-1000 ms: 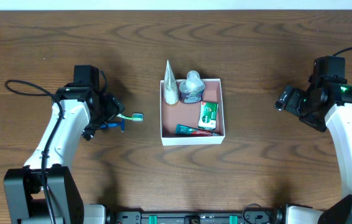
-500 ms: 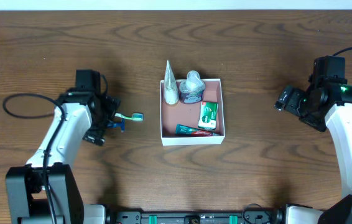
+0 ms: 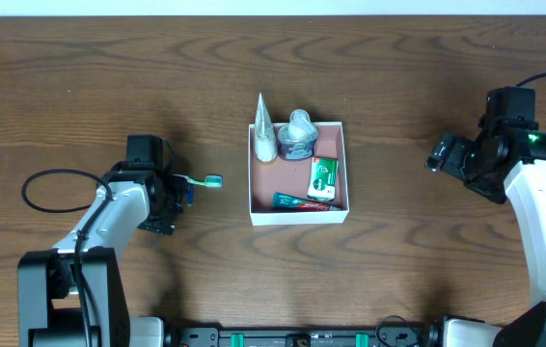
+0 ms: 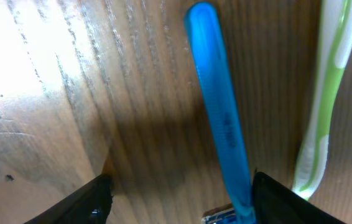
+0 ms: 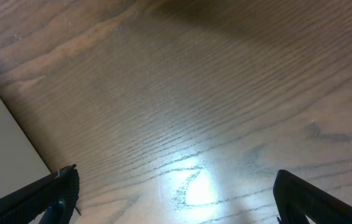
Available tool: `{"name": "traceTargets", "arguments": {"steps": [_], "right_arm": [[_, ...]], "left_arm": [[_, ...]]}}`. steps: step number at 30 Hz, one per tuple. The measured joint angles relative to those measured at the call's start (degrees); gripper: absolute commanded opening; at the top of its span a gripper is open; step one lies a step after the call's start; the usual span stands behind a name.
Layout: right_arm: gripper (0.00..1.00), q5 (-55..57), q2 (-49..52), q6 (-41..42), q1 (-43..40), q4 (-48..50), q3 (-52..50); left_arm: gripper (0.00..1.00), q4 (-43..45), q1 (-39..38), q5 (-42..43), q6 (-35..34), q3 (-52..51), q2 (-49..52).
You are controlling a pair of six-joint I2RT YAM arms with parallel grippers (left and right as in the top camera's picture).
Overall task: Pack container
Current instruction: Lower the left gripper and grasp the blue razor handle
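**Pack container: pick-up stage, loose items left of the container**

- Left gripper (image 3: 169, 193): on the table (image 3: 398, 77), well left of the container (image 3: 297, 219). Jaws apart, one on each side of a blue-handled item (image 4: 219, 118) lying flat. There is a clear gap on one side, and nothing is clamped.
- Toothbrush (image 3: 204, 180): green and white, just beside the blue-handled item on the container's side. It lies flat on the table between the left gripper and the container's left wall, touching neither wall nor jaws.
- Container: mid-table, open top, partly filled.
  - Near wall: toothpaste tube (image 3: 304, 201) lying along it.
  - Right side: green packet (image 3: 323, 178).
  - Far wall: grey bottle (image 3: 298, 137).
  - Far-left corner: white cone-shaped tube (image 3: 264, 130).
  - The left part of the floor is bare.
- Right gripper (image 3: 444, 154): well right of the container, jaws wide apart, holding nothing. Its wrist view shows bare table and a pale edge in the lower-left corner.

Step in hand (judged): grasping the blue-handled item, with two loose pieces yet to be packed.

Next move calls for: closing squarely on the thin handle without catching the toothbrush, then lifting it, carrying it over the left wall and releasing it onto the bare floor.
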Motion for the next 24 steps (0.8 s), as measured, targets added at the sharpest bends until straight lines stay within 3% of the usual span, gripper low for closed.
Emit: {"name": "traceTargets", "arguments": {"steps": [4,10,15,17,24], "right_arm": [[0.99,0.0,0.0,0.0,0.0,-0.02,0.0],[0.99,0.0,0.0,0.0,0.0,-0.02,0.0],[0.99,0.0,0.0,0.0,0.0,-0.02,0.0],[0.99,0.0,0.0,0.0,0.0,-0.02,0.0],[0.99,0.0,0.0,0.0,0.0,0.0,0.0]], "left_arm": [[0.59,0.81,0.0,-0.42,-0.09,-0.15,-0.02],[0.33,0.81,0.0,-1.49,0.76,-0.55,-0.02],[0.19,0.79,0.0,-1.51,4.66,-0.81,-0.02],[0.08,0.76,0.0,-1.46,6.95,-0.81,-0.02],[0.06,0.79,0.0,-1.44,16.17,-0.81,-0.02]]}}
